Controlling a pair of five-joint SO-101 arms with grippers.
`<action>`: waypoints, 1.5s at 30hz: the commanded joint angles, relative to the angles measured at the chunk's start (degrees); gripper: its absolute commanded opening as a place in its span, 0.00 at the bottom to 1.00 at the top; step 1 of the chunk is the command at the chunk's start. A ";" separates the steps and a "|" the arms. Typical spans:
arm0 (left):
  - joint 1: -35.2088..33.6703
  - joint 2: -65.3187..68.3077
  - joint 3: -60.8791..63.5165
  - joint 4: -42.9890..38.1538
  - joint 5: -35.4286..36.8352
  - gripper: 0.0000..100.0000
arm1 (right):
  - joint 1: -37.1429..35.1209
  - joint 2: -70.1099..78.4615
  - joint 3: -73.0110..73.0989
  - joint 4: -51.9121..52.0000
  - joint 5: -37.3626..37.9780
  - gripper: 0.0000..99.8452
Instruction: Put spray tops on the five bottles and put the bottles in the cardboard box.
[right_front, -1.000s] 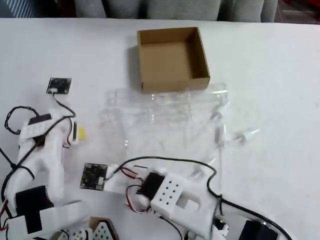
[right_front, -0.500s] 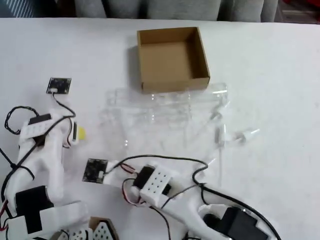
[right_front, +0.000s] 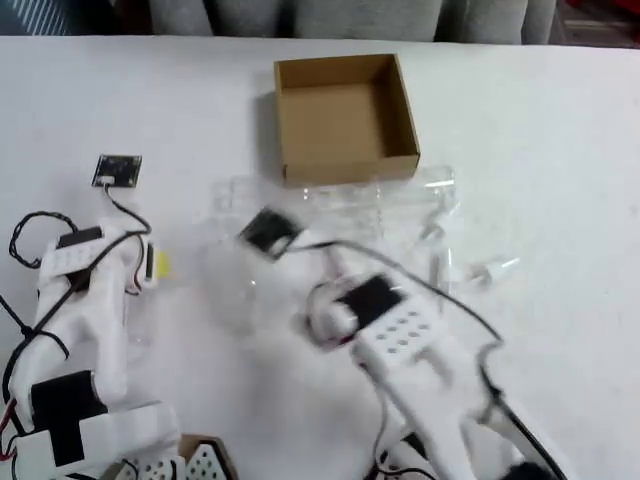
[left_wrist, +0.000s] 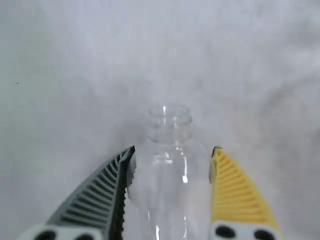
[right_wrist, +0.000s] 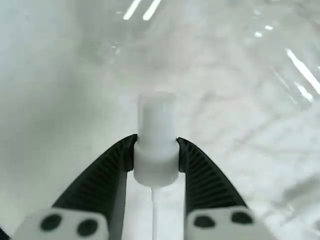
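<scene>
My left gripper (left_wrist: 172, 150) is shut on a clear open-necked bottle (left_wrist: 169, 125), with its grey and yellow fingers on either side; in the high view this gripper (right_front: 152, 266) sits at the table's left. Between the black fingers of my right gripper (right_wrist: 156, 142) is a white spray top (right_wrist: 156, 150), which it is shut on. The right arm (right_front: 400, 335) is blurred over the middle of the table. Several clear bottles (right_front: 330, 205) lie in front of the open cardboard box (right_front: 405, 110). A loose spray top (right_front: 492, 269) lies to the right.
Black cables (right_front: 30, 235) trail over the left arm's white body. Another cable (right_front: 440, 295) runs along the right arm. The table's far right is bare white surface.
The right arm has swung from the table's front edge up and away to the middle, near the lying bottles. The left arm has stayed still.
</scene>
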 joint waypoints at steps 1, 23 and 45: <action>1.19 -7.43 -4.48 4.40 0.70 0.02 | 11.47 -7.87 -4.48 3.91 -0.62 0.02; 30.90 -56.84 2.02 -2.02 0.70 0.02 | 24.40 -17.19 -26.02 -6.81 -1.76 0.02; 41.71 -90.77 35.78 -15.21 19.43 0.02 | -1.10 3.03 -63.91 -21.23 -22.59 0.02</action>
